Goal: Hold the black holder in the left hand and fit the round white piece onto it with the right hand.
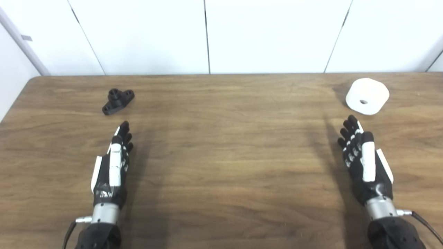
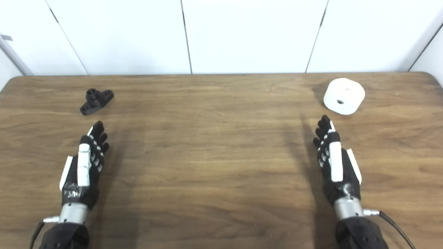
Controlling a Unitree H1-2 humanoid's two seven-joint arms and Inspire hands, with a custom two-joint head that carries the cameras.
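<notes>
On a brown wooden table [image 1: 221,155] before white wall panels [image 1: 270,34]: lying flat, well apart and untouched, the black holder [image 1: 118,101] and the round white piece [image 1: 367,95].

Just beyond the fingertips of the left hand [image 1: 112,166], near the far left of the tabletop: resting on its base, angled, with a short round post standing up from the middle and a hole showing at the end of the flange. Not touching the fingers [image 1: 123,133]; a strip of bare wood showing between.

Just past the fingertips of the right hand [image 1: 363,159] and slightly to their outer side, near the far right corner: sitting on the wood, tilted a little toward the camera, with a small dark hole facing forward in its flat face. Also lying clear of the fingers [image 1: 350,126].

Hovering or resting low over the table, both hands, palms turned inward toward each other, thumbs uppermost. Stretching forward, straight and held loosely side by side, curling around nothing, gripping nothing. Casting long soft shadows on the wood along the inner side of each hand. Entering from the bottom edge, both forearms in black sleeves, with silver wrist cuffs and thin cables [image 2: 394,224] trailing off.
</notes>
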